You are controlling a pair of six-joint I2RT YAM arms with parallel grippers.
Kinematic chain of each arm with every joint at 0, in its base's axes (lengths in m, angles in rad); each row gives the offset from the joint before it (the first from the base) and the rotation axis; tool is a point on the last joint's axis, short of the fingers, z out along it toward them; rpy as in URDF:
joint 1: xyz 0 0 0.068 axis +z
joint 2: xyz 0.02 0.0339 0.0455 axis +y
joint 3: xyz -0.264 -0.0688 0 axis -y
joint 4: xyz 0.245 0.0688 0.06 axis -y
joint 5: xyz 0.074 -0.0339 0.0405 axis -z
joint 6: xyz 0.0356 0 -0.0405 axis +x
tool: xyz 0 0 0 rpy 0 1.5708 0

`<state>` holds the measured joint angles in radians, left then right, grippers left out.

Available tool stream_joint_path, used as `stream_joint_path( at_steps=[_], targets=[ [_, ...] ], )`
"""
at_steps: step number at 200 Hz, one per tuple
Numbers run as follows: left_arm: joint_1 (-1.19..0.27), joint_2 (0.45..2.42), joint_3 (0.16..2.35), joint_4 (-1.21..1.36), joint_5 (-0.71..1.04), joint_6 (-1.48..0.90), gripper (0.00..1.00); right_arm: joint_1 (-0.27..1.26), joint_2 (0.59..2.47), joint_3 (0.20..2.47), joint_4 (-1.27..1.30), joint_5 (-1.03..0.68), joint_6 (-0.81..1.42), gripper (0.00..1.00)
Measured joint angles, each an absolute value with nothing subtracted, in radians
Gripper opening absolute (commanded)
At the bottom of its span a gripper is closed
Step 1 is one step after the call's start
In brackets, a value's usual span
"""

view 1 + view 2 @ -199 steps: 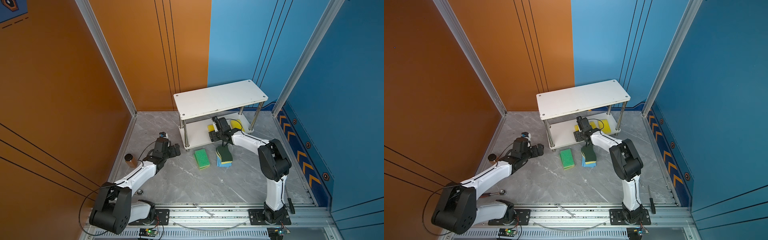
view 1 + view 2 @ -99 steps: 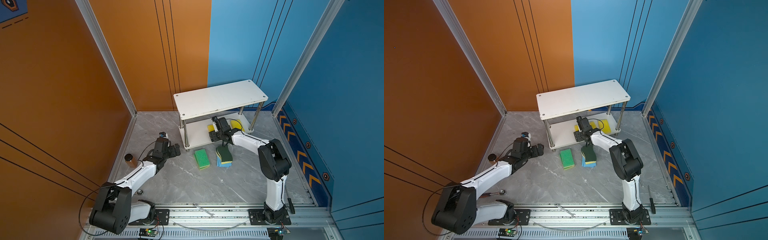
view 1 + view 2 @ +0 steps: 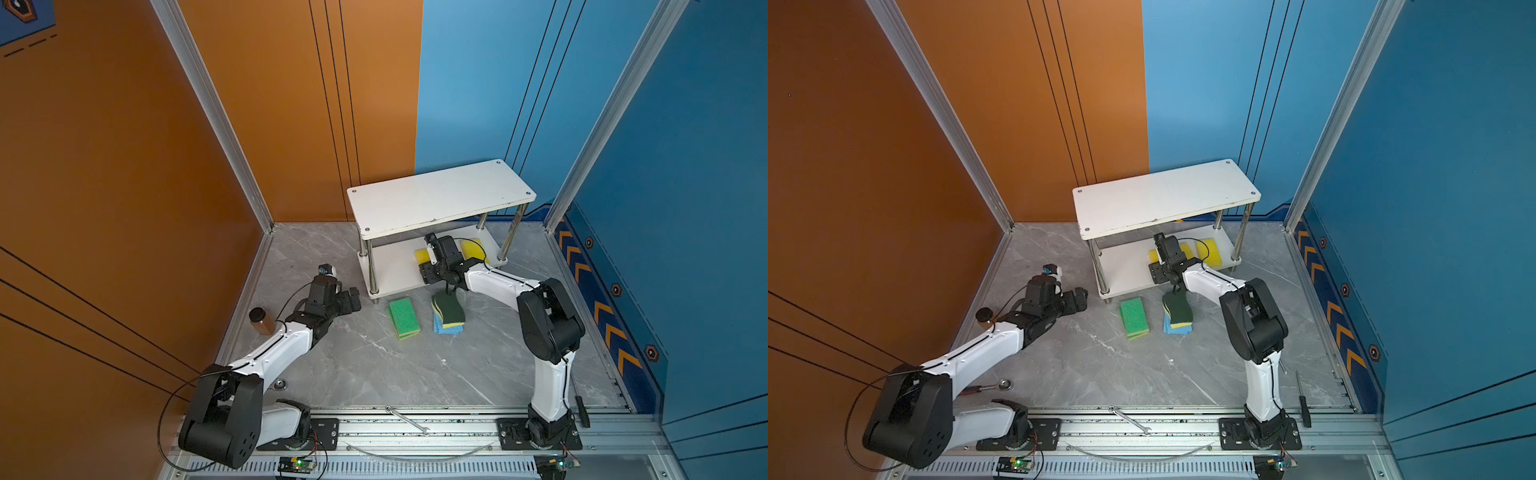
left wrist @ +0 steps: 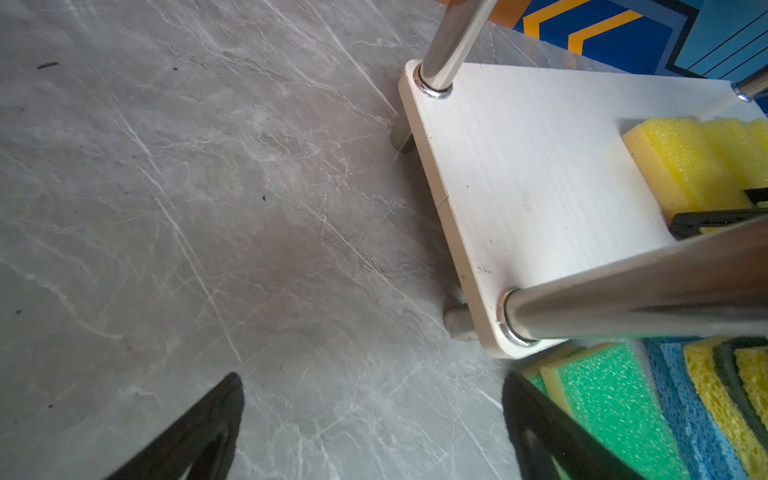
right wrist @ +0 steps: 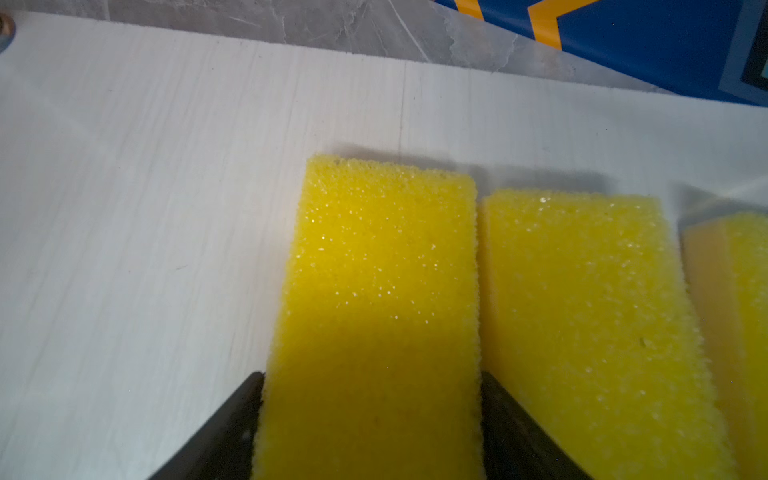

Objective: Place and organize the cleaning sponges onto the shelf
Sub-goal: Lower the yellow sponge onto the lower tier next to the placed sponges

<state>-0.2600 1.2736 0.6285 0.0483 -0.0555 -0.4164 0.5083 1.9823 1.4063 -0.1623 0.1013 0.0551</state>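
The right jaws are reaching into the shelf (image 3: pixel 440 199) under its top board and clenching a yellow sponge (image 5: pixel 382 270) on the lower board, apparently lining it up just beside a second yellow sponge (image 5: pixel 582 311) for a tidy row. The left jaws are hanging released over the tabletop (image 4: pixel 166 208), left of the shelf. The green sponge (image 3: pixel 404 318) and wavy stack (image 3: pixel 448 307) are waiting on the tabletop nearby. Nothing is visibly differing from a second ago.

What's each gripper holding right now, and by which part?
Right gripper pinches a yellow sponge by its long sides, resting on the shelf's lower board. Left gripper holds nothing.
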Motion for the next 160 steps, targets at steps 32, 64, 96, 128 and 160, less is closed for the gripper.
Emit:
stream_joint_path(
  at_steps=[32,64,96,128,160],
  targets=[
    [-0.26,1.274,0.628,0.048,-0.056,-0.417,0.98,0.508,1.98,1.4,-0.156,0.101,0.056,0.77],
    [-0.26,1.274,0.628,0.048,-0.055,-0.417,0.98,0.506,1.979,1.399,-0.154,0.102,0.056,0.8],
    [-0.26,1.274,0.628,0.048,-0.056,-0.417,0.97,0.506,1.979,1.399,-0.154,0.102,0.056,0.81],
    [-0.26,1.274,0.628,0.049,-0.055,-0.417,0.98,0.508,1.976,1.397,-0.154,0.102,0.056,0.82],
    [-0.26,1.274,0.628,0.049,-0.055,-0.417,0.98,0.513,1.967,1.392,-0.156,0.103,0.061,0.82]
  ],
)
